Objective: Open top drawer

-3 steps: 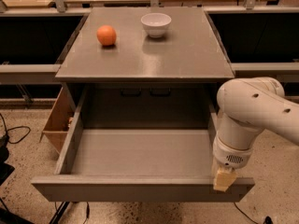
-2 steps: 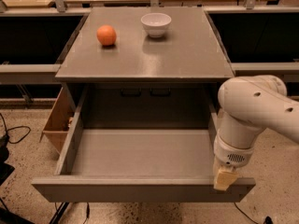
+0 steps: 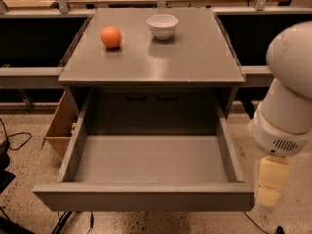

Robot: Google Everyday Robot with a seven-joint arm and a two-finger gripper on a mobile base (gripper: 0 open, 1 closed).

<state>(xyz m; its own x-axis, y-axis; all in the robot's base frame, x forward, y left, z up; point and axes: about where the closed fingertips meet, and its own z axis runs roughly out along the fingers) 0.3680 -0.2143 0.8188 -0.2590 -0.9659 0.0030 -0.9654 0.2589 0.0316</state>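
Note:
The top drawer is pulled far out of the grey cabinet. Its plain grey front panel faces me and its deep grey box interior is bare. My gripper, pale yellow under the white arm, hangs above the right end of the front panel. I cannot tell whether it touches the panel.
An orange and a white bowl sit on the cabinet top. A light wooden box stands left of the cabinet. Cables lie on the speckled floor at left. Dark shelving flanks the cabinet.
My arm and gripper have moved up, from the drawer's right front corner to above it. The drawer stays pulled out as before.

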